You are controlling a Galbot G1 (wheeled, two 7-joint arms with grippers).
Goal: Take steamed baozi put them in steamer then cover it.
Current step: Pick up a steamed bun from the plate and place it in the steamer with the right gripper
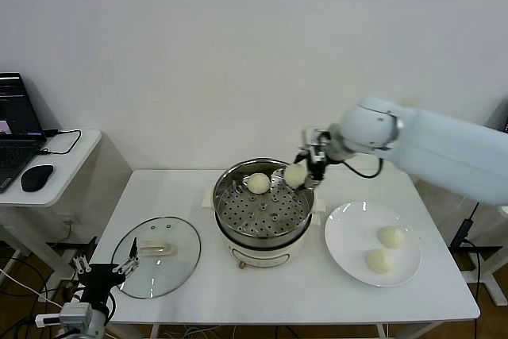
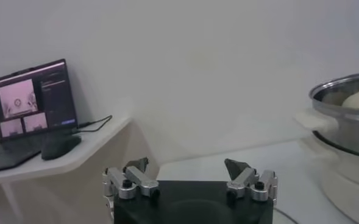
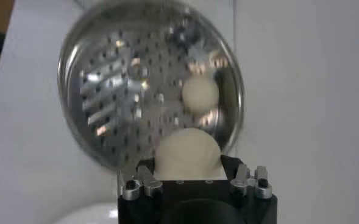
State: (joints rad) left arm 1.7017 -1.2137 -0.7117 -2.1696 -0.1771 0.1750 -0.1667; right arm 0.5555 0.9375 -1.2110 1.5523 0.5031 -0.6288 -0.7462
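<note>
The steel steamer [image 1: 238,232] stands mid-table on its white base, with one baozi [image 1: 258,183] resting on the perforated tray [image 3: 112,91] at the far side. My right gripper [image 1: 300,171] hangs over the pot's far right rim, shut on a second baozi [image 3: 187,153]. Two more baozi [image 1: 390,236] [image 1: 379,260] lie on the white plate [image 1: 349,232] to the right. The glass cover [image 1: 184,263] lies flat on the table left of the pot. My left gripper [image 2: 190,170] is open and empty, parked well above the table's front left corner.
A side desk at the left carries a laptop [image 1: 17,129] and a mouse [image 1: 37,177]. The steamer's rim [image 2: 344,91] shows at the edge of the left wrist view. Bare white table lies in front of the pot.
</note>
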